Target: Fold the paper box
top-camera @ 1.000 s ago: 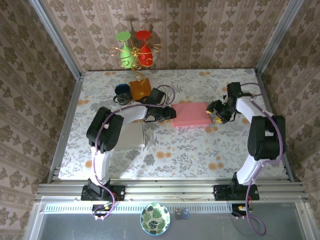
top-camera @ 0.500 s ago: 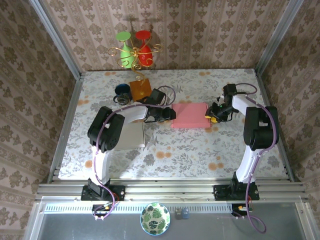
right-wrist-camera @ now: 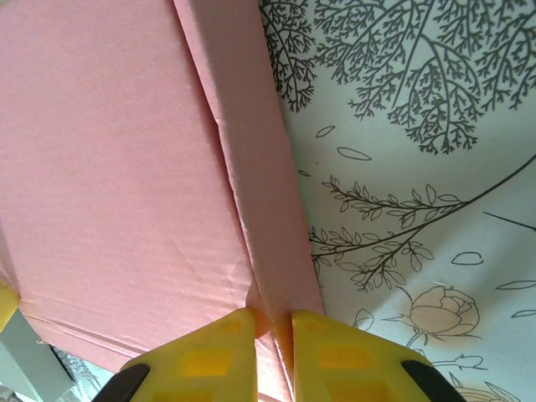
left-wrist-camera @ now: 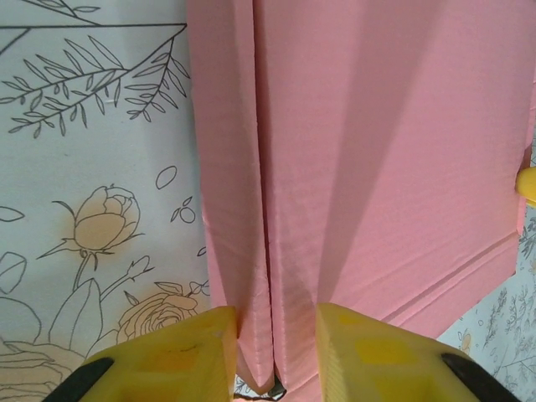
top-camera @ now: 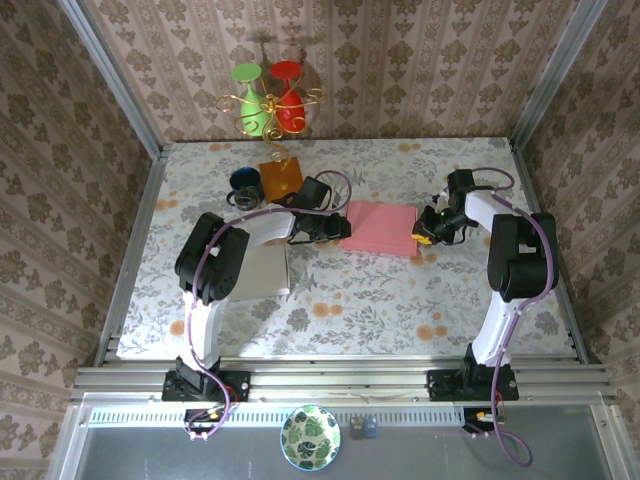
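pink paper box (top-camera: 380, 228) flat on floral table (top-camera: 400, 290), left gripper (left-wrist-camera: 275, 356) closing on box's left edge flap, right gripper (right-wrist-camera: 274, 343) pinched its right edge flap

**Wallpapered bay, floral-topped table, even light**

Walls (top-camera: 420, 70) on three sides carry beige-brown damask wallpaper with vertical stripes; silver metal posts (top-camera: 108, 75) slant up at both back corners; table (top-camera: 370, 300) fills the middle under a pale cloth (top-camera: 340, 320) printed with grey foliage and orange blossoms; in the left wrist view the print reads as a line-drawn rose (left-wrist-camera: 102, 224) with leafy twigs; in the right wrist view as tree branches (right-wrist-camera: 402, 67) and another rose; aluminium rails (top-camera: 340, 380) run along the near table edge; a side rail (top-camera: 135, 250) lines the left edge; nearer still lies a ribbed white strip (top-camera: 150, 415), then a dark grey ledge (top-camera: 130, 450); light is even, with soft shadows on the cloth.
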Controlling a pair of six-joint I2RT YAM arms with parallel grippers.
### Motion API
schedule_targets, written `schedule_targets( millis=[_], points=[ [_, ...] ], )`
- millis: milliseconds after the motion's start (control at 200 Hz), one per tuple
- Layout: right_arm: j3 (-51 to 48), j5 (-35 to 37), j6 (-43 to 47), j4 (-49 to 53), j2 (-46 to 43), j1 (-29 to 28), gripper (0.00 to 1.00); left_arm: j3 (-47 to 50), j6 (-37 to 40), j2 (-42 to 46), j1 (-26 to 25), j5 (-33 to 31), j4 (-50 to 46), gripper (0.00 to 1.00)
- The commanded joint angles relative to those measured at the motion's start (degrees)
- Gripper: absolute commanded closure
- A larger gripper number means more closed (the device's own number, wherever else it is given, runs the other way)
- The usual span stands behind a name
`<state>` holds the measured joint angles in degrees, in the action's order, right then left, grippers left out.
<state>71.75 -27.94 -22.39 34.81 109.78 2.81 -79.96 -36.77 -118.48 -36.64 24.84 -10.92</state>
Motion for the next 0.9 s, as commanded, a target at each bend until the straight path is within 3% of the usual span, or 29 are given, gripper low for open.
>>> schedule_targets(
  millis=[0, 120, 435, 685, 895],
  points=[
    [-1.88, 0.58, 0.95, 1.53, -0.79, -0.19, 0.84, 0.66, 1.79, -1.22, 0.35, 0.75, -0.33, 0.71],
    [-1.71, 0.96, 1.47, 1.83, -1.07, -0.17, 0.81, 0.69, 2.12, -1.14, 0.43, 0.13, -1.05, 0.73],
    [-1.46, 2.32, 2.46, 1.67, -3.17, -0.08, 0.60, 0.86, 3.55, -1.74, 0.26, -0.63, -2.97, 0.78],
    [-1.15, 1.01, 2.89, 1.93, 0.39, -0.17, 0.69, 0.13, 3.55, -0.52, 0.18, -0.74, -2.94, 0.78],
    [-0.48, 2.18, 4.35, 3.31, 0.53, -0.14, 0.76, -0.54, 2.42, 2.76, 1.19, -0.70, -2.00, 0.66]
  ],
)
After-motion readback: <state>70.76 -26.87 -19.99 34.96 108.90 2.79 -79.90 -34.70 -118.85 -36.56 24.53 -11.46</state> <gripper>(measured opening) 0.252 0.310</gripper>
